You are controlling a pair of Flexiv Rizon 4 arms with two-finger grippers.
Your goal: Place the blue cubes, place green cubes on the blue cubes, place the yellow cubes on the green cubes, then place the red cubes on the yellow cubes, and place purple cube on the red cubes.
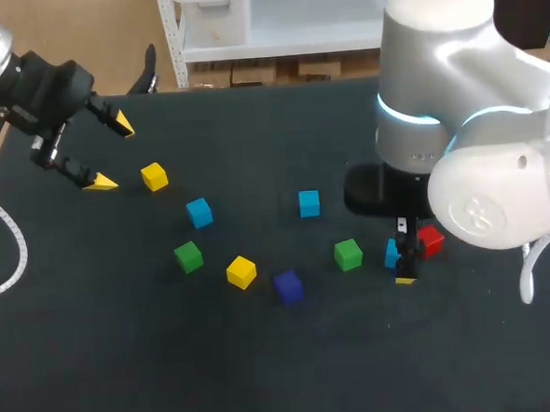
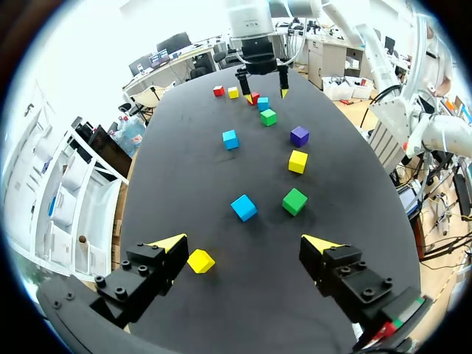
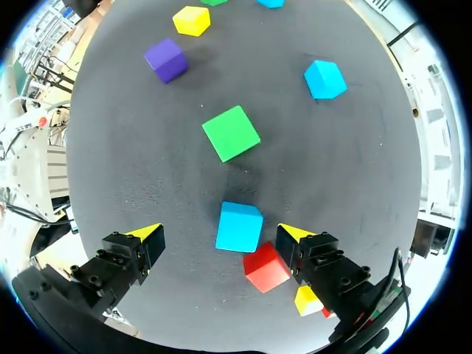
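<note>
My right gripper [image 3: 220, 234] is low over the table, open, with a blue cube [image 3: 240, 226] between its fingers and touching neither. A red cube [image 3: 265, 267] lies by one of its fingers, with a yellow cube [image 3: 307, 300] just behind it. Ahead of it are a green cube [image 3: 231, 133], another blue cube [image 3: 324, 79] and the purple cube [image 3: 165, 59]. My left gripper [image 1: 111, 154] hangs open at the far left, beside a yellow cube [image 1: 155, 176]. In the head view my right gripper [image 1: 404, 259] partly hides the blue cube [image 1: 391, 253].
Loose in the middle are a blue cube [image 1: 199, 212], a green cube [image 1: 188, 257], a yellow cube [image 1: 241, 272], the purple cube [image 1: 287, 285], a green cube [image 1: 348, 254] and a blue cube [image 1: 308, 203]. Another red cube [image 2: 218, 91] sits behind my right gripper.
</note>
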